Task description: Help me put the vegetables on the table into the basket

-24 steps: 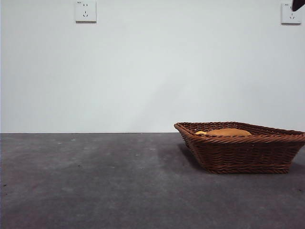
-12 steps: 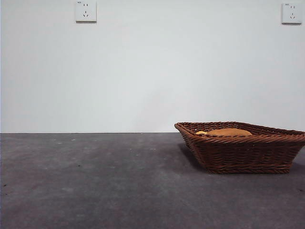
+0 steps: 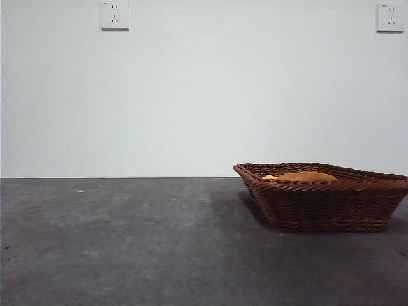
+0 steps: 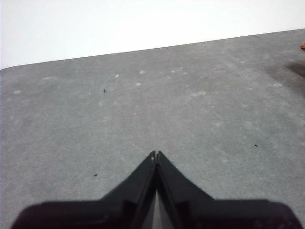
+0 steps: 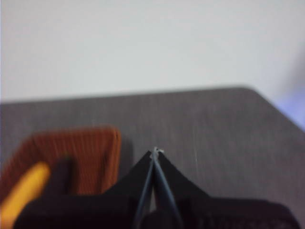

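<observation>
Front view, white wall (image 3: 204, 95) behind grey table (image 3: 127, 242).

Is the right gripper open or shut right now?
Shut and empty: in its wrist view the right gripper has its jaws meeting at the tips, above bare table beside the basket.

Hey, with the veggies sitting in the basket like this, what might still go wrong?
The basket sits near the table's right side, so a nudge could shift it toward the edge. The right end effector, shut and empty, hovers close to it; a careless move could clip the rim. The eggplant isn't clearly visible in the blurred wrist view, so completion is unconfirmed.
</observation>
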`<move>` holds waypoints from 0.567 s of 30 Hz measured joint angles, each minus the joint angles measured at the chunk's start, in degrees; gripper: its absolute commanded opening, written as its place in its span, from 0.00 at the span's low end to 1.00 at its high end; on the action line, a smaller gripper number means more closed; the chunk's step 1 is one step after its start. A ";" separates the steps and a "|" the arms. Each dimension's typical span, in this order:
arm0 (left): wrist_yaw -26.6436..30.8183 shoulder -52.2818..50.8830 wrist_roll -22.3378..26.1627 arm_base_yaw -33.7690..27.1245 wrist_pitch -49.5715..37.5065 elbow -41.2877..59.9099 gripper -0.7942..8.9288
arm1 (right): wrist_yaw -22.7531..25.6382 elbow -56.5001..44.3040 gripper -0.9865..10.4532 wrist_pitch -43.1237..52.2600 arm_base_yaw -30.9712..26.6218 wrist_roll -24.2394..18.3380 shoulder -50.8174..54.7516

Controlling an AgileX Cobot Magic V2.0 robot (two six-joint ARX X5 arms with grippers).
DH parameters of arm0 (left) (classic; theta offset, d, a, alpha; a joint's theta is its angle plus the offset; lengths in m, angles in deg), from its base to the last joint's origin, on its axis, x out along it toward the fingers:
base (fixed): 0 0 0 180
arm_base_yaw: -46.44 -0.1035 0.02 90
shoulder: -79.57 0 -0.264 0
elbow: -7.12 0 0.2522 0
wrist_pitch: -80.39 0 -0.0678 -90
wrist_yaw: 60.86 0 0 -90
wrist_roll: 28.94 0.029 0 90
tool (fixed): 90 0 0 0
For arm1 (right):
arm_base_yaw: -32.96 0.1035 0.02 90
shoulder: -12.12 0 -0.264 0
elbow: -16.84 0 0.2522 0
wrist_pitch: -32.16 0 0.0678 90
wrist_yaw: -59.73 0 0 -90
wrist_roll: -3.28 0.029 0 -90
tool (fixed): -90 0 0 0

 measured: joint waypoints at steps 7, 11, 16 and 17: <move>0.02 0.00 0.00 0.00 -0.02 0.00 0.08 | -0.39 -17.22 0.09 -3.76 -0.94 0.02 13.59; 0.00 0.00 0.00 0.00 -0.02 0.00 0.08 | -0.42 -17.81 0.09 -6.58 -0.94 0.00 16.76; 0.02 0.00 0.00 0.00 -0.02 0.00 0.08 | -0.52 -19.17 0.09 -7.10 -0.94 0.00 17.25; 0.02 0.00 0.00 0.00 -0.04 0.00 0.08 | -0.52 -20.17 0.09 -6.88 -0.94 0.00 17.84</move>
